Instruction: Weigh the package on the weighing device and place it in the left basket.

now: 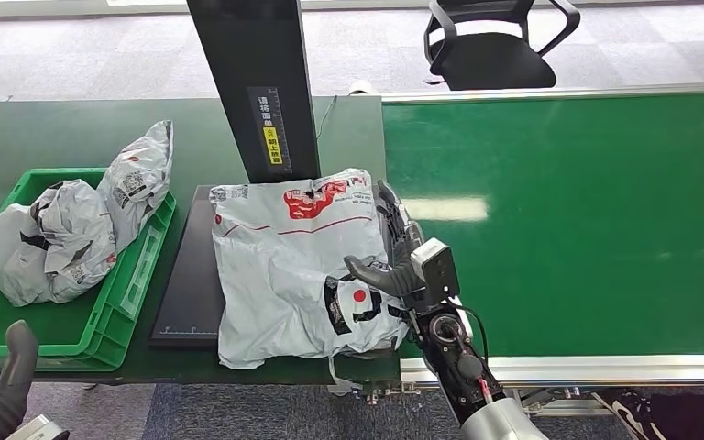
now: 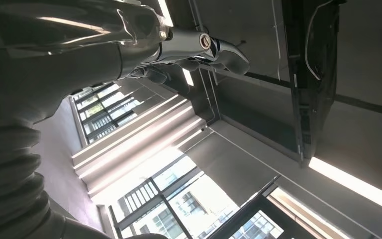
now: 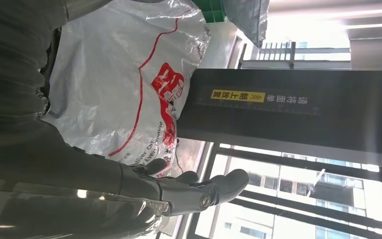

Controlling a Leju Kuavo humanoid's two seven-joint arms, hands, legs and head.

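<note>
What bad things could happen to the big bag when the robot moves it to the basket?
The package is floppy and hangs over the scale plate toward the table's front edge, so it might sag or slip from the right hand, which sits only at its right side. The green basket already holds crumpled bags, so this one may perch on top and slide off.
</note>
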